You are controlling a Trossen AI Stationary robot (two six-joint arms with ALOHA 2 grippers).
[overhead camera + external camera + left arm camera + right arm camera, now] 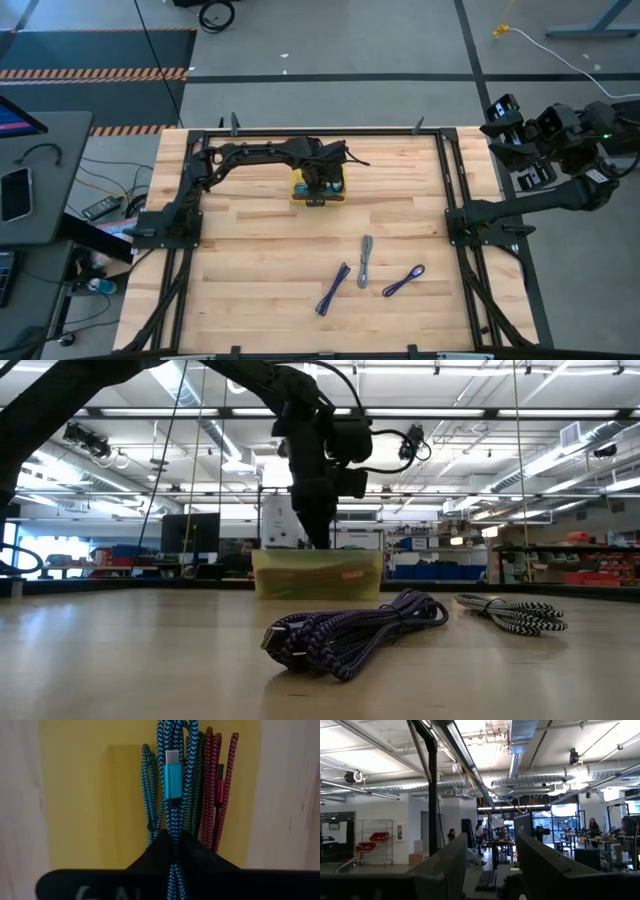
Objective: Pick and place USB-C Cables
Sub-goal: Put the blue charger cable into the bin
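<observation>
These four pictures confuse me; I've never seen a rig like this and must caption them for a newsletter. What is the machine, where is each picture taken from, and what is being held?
It is a robot with two dark arms at a wooden table. One picture looks down from above, one looks level across the tabletop, and two come from cameras on the wrists. The left gripper is over a yellow tray, shut on a blue cable; green and maroon cables lie in the tray. Two purple cables and a grey one lie on the table. The right gripper waits off the table's right side, open, facing the room.
</observation>
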